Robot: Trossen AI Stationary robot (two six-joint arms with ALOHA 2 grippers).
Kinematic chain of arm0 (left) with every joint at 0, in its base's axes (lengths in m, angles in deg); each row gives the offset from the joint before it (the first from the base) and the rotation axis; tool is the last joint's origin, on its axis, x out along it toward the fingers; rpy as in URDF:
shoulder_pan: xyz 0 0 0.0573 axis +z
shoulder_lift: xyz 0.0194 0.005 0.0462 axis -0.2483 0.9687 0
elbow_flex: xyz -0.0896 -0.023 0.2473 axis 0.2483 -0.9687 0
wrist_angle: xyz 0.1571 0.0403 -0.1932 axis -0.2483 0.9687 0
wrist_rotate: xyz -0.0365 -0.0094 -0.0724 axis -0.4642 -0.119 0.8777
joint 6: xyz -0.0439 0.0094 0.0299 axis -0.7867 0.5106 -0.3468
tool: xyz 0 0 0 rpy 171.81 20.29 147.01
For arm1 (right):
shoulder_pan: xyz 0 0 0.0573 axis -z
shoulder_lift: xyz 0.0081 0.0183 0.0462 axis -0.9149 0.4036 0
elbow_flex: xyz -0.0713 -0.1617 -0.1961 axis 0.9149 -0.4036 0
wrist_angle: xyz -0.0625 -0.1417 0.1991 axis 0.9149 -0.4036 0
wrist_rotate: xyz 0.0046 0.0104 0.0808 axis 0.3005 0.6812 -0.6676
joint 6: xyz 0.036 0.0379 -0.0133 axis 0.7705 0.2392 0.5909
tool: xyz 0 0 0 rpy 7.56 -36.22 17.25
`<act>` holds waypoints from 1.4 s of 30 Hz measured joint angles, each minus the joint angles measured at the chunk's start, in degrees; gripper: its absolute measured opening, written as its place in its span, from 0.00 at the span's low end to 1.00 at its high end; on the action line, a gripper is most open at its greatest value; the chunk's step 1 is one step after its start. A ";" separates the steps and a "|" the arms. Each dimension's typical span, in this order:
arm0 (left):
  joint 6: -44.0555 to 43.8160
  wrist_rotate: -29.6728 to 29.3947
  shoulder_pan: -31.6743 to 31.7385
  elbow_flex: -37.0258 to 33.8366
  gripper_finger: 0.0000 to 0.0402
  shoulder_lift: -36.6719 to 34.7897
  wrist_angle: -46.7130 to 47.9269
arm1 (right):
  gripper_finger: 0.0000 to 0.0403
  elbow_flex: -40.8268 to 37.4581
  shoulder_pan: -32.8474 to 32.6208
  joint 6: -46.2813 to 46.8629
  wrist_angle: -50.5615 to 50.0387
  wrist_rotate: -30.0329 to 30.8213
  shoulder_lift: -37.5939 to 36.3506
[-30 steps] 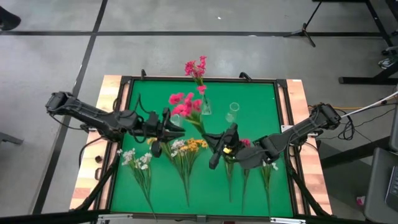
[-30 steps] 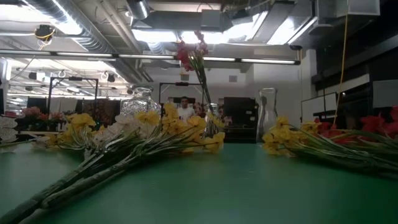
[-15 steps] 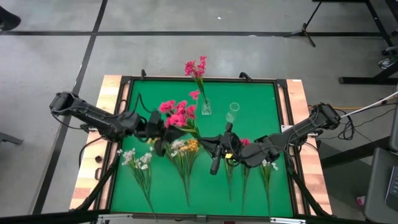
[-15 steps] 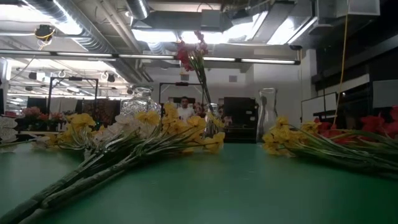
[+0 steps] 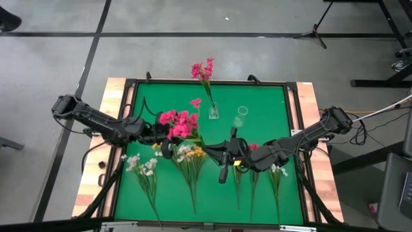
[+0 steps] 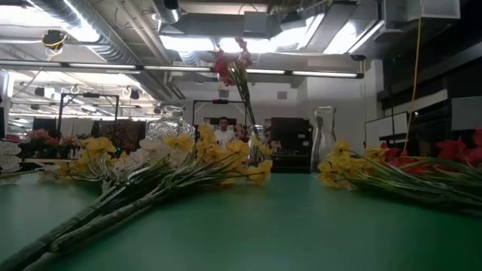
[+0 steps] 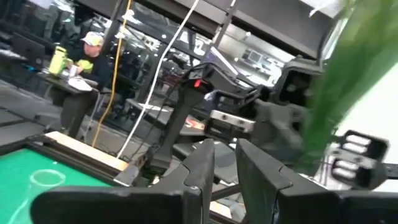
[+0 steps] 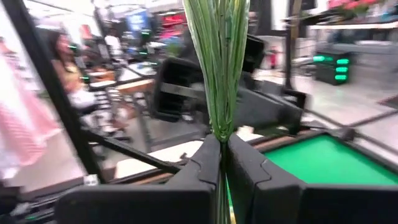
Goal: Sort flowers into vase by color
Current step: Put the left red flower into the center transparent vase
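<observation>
A magenta-pink flower sprig [image 5: 180,122] hangs in the air over the table's middle, its stems held by my shut right gripper [image 5: 216,148] [image 8: 222,140]. Its blossoms lie over the tip of my left gripper [image 5: 168,137] [image 7: 225,146], whose fingers stand a narrow gap apart with nothing between them. A blurred green stem [image 7: 336,93] passes beside them. Another pink sprig [image 5: 203,71] stands in a small vase [image 5: 212,111] near the far edge, with a glass vase [image 5: 241,116] to its right. White [image 5: 141,164] and yellow flowers [image 5: 193,153] lie flat on the green mat. My right gripper pinches a bundle of thin green stems [image 8: 221,118] between its two fingers, well away from the blossoms. The fingers come level from the table's right and lie across the stems. The sprig is lifted clear of the mat, and its blossom end reaches toward my left gripper.
More yellow, pink and white sprigs [image 5: 254,169] lie on the mat's right part, under my right arm. In the low view a cut-glass vase [image 6: 169,120] and a tall clear vase [image 6: 324,139] stand behind the lying flowers. Wooden rails [image 5: 116,90] frame the mat.
The held pink sprig has swung over. Its blossoms have gone from beside the small vase toward the table's left and near side, and now lie over my left gripper. My right gripper has turned at the wrist with it. My left gripper has rolled and shifted slightly to the right and toward the far side.
</observation>
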 joint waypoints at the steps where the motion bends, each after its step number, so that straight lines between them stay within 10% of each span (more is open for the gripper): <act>1: 0.22 0.90 0.17 0.00 0.16 0.00 -0.11 | 0.04 0.00 0.36 -0.03 0.52 -1.15 0.00; 18: 4.45 11.33 0.64 0.00 0.49 0.00 -1.42 | 0.04 0.00 4.12 -1.46 4.91 -7.36 0.00; 42: 4.58 11.28 0.63 0.02 0.49 4.50 -9.17 | 0.04 0.04 7.78 -0.77 9.02 -12.28 1.85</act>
